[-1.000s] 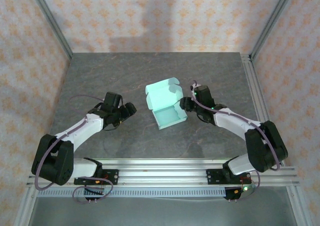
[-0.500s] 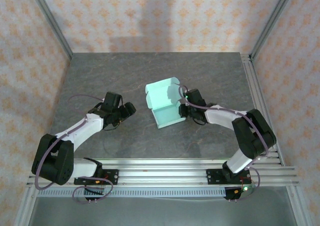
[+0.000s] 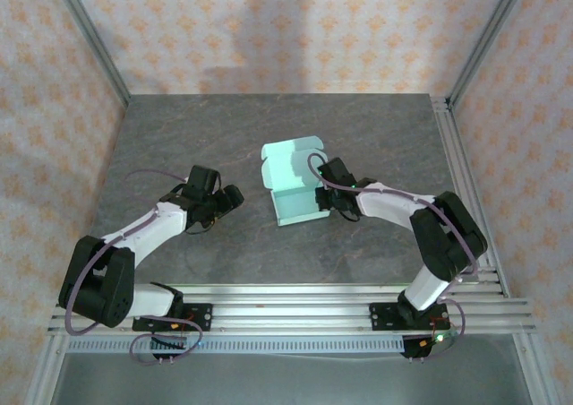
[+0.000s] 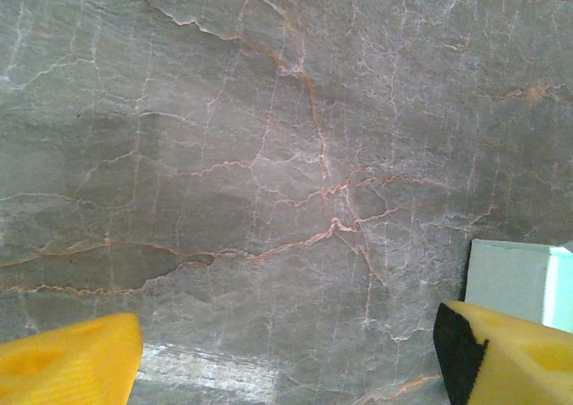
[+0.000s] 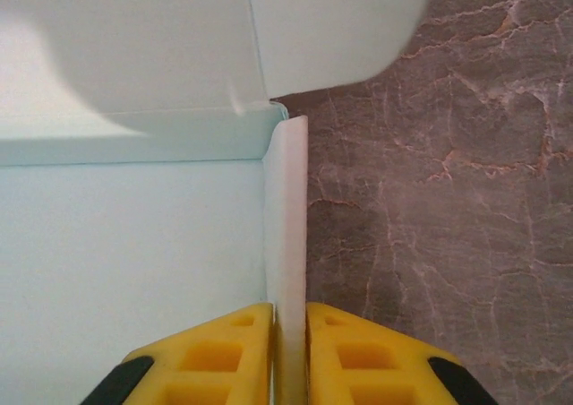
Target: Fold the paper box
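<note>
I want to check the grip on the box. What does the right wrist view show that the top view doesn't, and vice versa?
Right wrist view: the right gripper pinching the thin side wall of the paper box, one yellow finger inside, one outside. Top view: the box's full outline with its lid open, and the left gripper open, apart from it. Both: the pale box on the grey marbled table.

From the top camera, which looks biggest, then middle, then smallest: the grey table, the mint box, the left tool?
Largest: the table.
Middle: the paper box.
Smallest: the left tool, clearly smaller than the box.
</note>
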`<state>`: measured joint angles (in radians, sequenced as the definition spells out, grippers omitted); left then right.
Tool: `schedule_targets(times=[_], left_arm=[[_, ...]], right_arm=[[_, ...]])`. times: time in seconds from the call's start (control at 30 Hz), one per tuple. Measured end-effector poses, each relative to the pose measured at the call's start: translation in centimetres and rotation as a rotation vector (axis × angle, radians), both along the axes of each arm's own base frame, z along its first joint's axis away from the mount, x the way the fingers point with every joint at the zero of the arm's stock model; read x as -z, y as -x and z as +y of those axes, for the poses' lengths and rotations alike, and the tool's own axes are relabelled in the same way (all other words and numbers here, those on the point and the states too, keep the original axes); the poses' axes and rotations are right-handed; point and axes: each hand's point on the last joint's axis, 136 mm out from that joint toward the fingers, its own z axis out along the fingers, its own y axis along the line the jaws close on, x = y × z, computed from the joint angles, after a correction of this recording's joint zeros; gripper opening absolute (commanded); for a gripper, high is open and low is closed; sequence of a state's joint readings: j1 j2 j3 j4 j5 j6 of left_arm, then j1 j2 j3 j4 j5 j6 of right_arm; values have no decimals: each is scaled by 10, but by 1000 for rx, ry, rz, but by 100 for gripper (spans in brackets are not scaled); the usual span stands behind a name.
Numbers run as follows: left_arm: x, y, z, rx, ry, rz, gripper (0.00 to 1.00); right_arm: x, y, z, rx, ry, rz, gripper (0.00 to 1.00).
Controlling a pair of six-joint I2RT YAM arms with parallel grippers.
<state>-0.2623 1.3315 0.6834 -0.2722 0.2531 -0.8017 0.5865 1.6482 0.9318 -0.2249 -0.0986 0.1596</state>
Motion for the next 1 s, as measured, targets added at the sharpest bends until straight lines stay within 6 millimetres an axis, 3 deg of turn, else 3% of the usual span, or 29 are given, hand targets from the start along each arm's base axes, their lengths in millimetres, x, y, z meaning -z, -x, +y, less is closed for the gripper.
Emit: schedule_targets(times=[0.3,0.7,0.87,1.0], left_arm=[[5,1,0,1,-5,17,86],[10,2,0,9,-14,30,86],[14,2,0,9,-16,38,86],[15,2,1,8,-19,40,86]], right_arm=[[-8,-7,-1,15,33,1,17],[5,-2,1,-10,191,34,15],[4,-3,-3,-8,242,25,6],[3,-4,-5,0,248,18,4]])
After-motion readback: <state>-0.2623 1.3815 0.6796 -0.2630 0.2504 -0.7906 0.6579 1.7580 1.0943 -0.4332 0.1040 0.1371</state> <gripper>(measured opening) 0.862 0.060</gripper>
